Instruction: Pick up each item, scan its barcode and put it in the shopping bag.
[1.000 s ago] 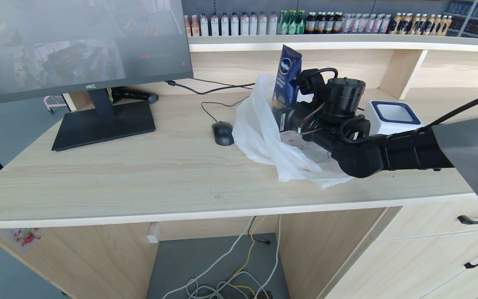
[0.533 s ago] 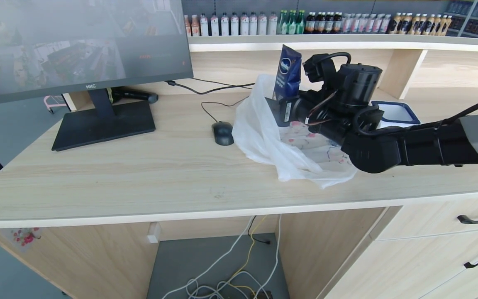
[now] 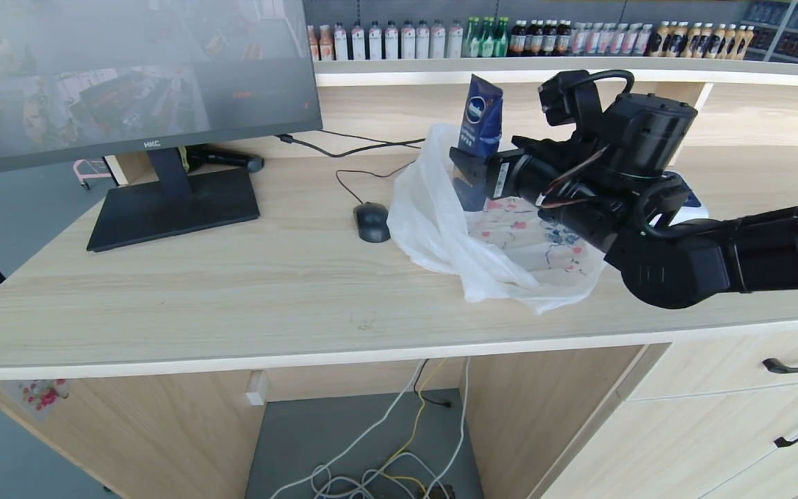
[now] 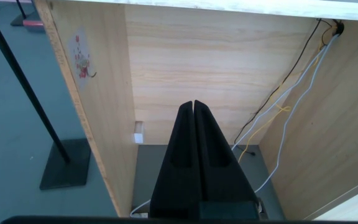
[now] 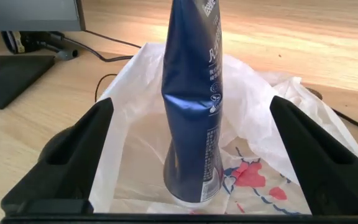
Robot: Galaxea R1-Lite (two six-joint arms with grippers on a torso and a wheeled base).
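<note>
The tube (image 3: 481, 119) stands upright inside the bag (image 3: 440, 229), wide round end down and flat crimped end up. It is dark blue with white print running along its length and a round white-rimmed emblem near the top. In the right wrist view the tube (image 5: 193, 118) shows a dent about halfway up, and a pale band runs around its base. The bag (image 5: 135, 81) is thin white plastic with red and blue flower marks, slumped open on the counter (image 3: 233, 277). The right claw (image 3: 485, 166) is at the bag's mouth, spread wide. Its two fingers (image 5: 73, 155) stand on either side of the tube with clear gaps, touching nothing. The left claw (image 4: 193, 124) hangs below the counter's edge, its fingers pressed together on nothing. A mouse (image 3: 372, 222) lies just beside the bag, and a monitor (image 3: 129, 69) stands farther to the left.
</note>
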